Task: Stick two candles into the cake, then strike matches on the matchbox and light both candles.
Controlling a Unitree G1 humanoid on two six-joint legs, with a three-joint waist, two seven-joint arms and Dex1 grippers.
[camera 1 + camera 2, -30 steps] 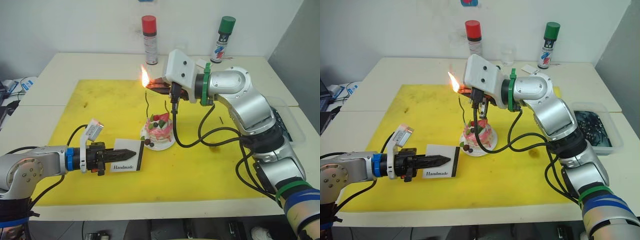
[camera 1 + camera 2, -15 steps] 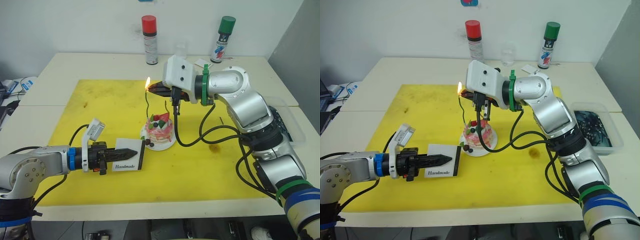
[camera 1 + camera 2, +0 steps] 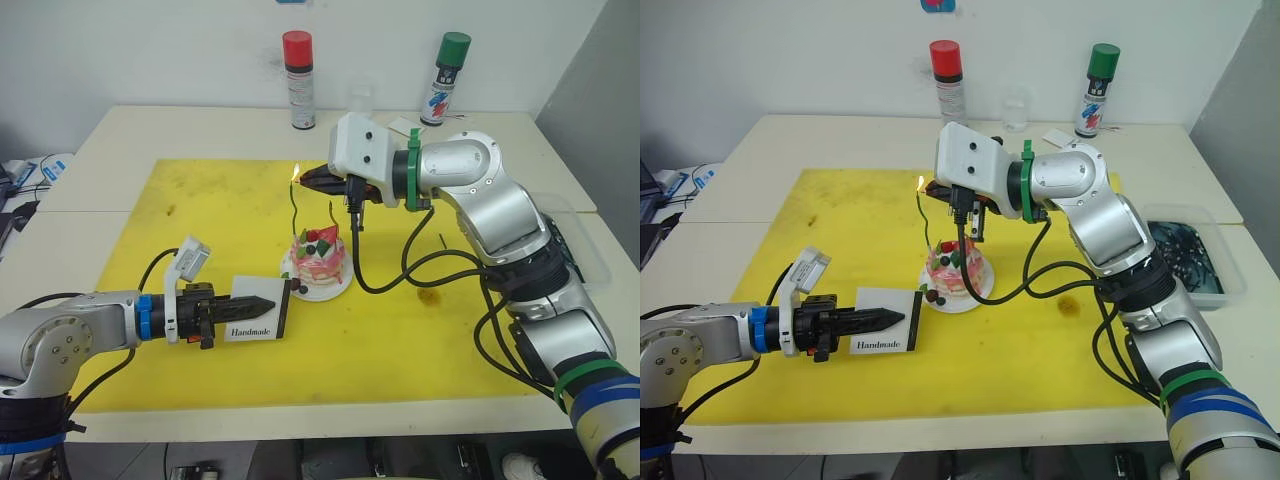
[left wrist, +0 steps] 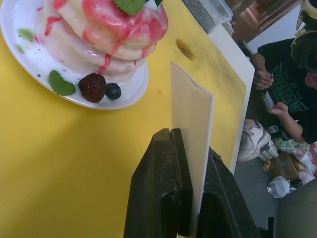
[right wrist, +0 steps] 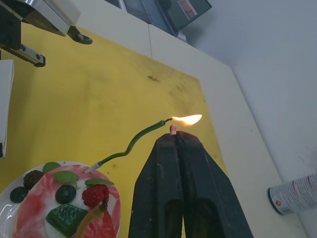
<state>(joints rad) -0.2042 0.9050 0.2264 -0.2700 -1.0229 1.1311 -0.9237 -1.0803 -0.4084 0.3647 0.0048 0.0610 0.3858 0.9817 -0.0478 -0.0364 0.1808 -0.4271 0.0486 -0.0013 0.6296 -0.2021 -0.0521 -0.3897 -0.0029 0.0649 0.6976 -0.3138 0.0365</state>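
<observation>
The cake (image 3: 318,262) sits on its little white plate (image 3: 338,291) mid-mat. A green candle (image 5: 133,141) rises wavy from it, with a small flame (image 5: 187,119) at its tip. A yellowish candle (image 3: 333,214) stands in the cake too. My right gripper (image 3: 308,178) is shut on a short match (image 5: 173,130), whose stub pokes out just under the flame. Low over the mat left of the cake, my left gripper (image 3: 255,305) is shut on the white matchbox (image 3: 268,318), held on edge, with the cake (image 4: 106,29) close ahead.
A yellow mat (image 3: 200,220) covers the table's middle. A red-capped spray can (image 3: 298,80), a green-capped one (image 3: 446,78) and a clear glass (image 3: 1015,110) stand at the back. A clear bin (image 3: 1188,255) of dark bits lies right. A person (image 4: 282,84) sits off the table's near right corner.
The big flame at my right gripper has shrunk to a small one. The gripper came down a little to the green candle's tip. The left gripper held the matchbox still.
</observation>
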